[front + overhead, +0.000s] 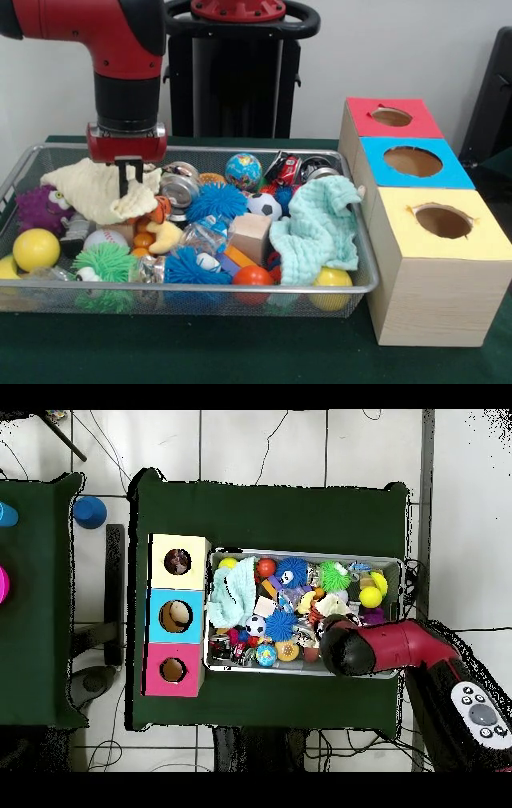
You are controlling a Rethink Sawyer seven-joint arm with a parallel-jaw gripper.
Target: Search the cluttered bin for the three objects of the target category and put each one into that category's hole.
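Three holes wait in the box at the side of the bin, and the front view shows them topped red, blue and yellow. In this view the end effector hangs low over one end of the wire bin, its dark fingers closed together and pinching the cream cloth, which drapes in folds beneath them. A mint cloth lies over the bin's other end beside the box. Between them sit balls, spiky toys and metal pieces, among them a globe ball and a soccer ball. If cloths are the target category, which I cannot confirm, the lift should go straight up until the hanging corners clear the purple fuzzy toy and the rim, so nothing is dragged out.

From overhead, the red arm covers the end effector and most of the cream cloth, so the grip cannot be checked here. The box sits on the green tabletop touching the bin's far end from the arm. Carrying means crossing the bin's full length; keeping height over the clutter and centring the bunched cloth above the chosen hole before letting go seems wise.
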